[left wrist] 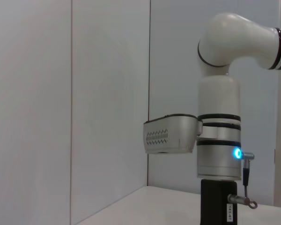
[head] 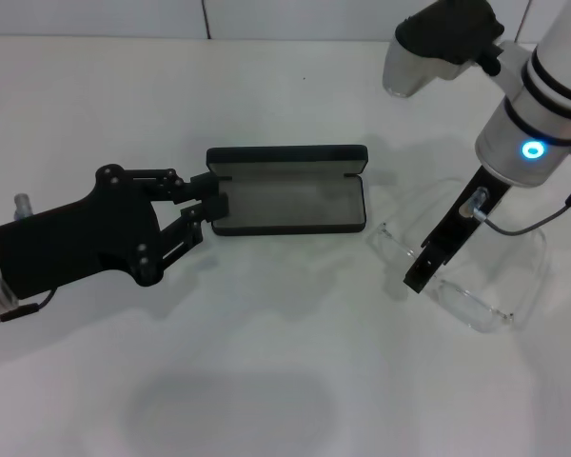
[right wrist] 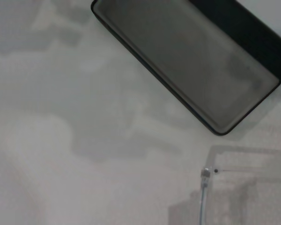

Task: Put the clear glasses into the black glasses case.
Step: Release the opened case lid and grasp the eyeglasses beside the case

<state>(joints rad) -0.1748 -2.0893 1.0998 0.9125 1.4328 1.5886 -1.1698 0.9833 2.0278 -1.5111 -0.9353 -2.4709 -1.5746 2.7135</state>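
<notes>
Your left gripper (head: pixel 212 203) was clamped on the near-left end of the black glasses case (head: pixel 287 195), which was held open above the white table (head: pixel 266 362). Your right gripper (head: pixel 417 277) hung right over the clear glasses (head: pixel 476 303), well off from the case's other end; can't tell its finger state.

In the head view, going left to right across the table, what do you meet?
left tool at the left end of the case → black glasses case, open, nothing inside → clear glasses on the table, with the right tool down over them.
</notes>
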